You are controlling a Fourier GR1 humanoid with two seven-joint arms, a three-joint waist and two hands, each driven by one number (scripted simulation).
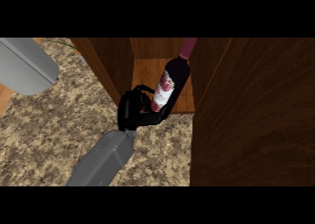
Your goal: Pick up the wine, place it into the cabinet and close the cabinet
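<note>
I see the dark glass wine bottle with a white and red label at the opening of the brown wooden cabinet, not yet on its shelf, tilted to the right. My left robot hand is curled around its lower part. I judge it heavy, stiff, slippery and fragile, so low on the body is the good place to hold. The open cabinet door stands just right of the bottle. A grey arm shows far left, over the speckled worktop.
</note>
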